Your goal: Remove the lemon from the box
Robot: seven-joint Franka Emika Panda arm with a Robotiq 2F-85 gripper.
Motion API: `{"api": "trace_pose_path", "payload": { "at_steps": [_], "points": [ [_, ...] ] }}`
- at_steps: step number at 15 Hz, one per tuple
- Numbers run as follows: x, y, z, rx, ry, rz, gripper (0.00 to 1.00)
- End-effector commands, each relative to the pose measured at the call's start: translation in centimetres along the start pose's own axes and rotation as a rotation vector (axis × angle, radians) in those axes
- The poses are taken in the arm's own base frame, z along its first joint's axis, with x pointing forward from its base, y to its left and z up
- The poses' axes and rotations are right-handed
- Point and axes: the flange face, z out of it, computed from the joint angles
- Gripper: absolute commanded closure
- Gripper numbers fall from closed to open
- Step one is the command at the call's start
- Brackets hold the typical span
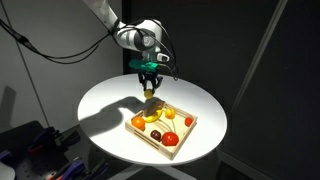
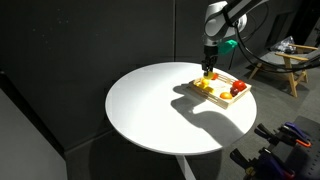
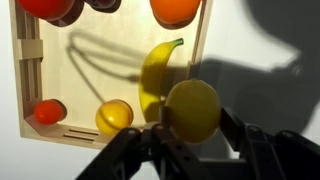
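**End effector**: fingers closed partway, clamped on the lemon from both sides.
**Lemon:** held in the air clear of the box, over its 5 o'clock corner in the wrist view.
**Box:** sits on the round white counter and holds a banana and an orange fruit.

surface: round white table | directly on it: shallow light-wood box, lying flat | box position: 5 o'clock of tabletop centre in an exterior view; 2 o'clock, toward the table edge, box in an exterior view
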Motion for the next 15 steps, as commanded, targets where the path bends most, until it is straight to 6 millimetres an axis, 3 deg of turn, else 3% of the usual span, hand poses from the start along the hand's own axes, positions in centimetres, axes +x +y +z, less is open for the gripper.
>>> {"api": "trace_pose_path", "payload": {
  "at_steps": [1,9,15],
  "points": [
    [-1.1,-1.9,-1.0,0.009,-0.008,-0.022,0.7],
    [-2.0,-6.0,-0.2,0.023,-0.014,-0.1,0.7],
    [-2.4,-7.4,2.0,0.027,-0.019,-0.118,0.7]
  ]
}}
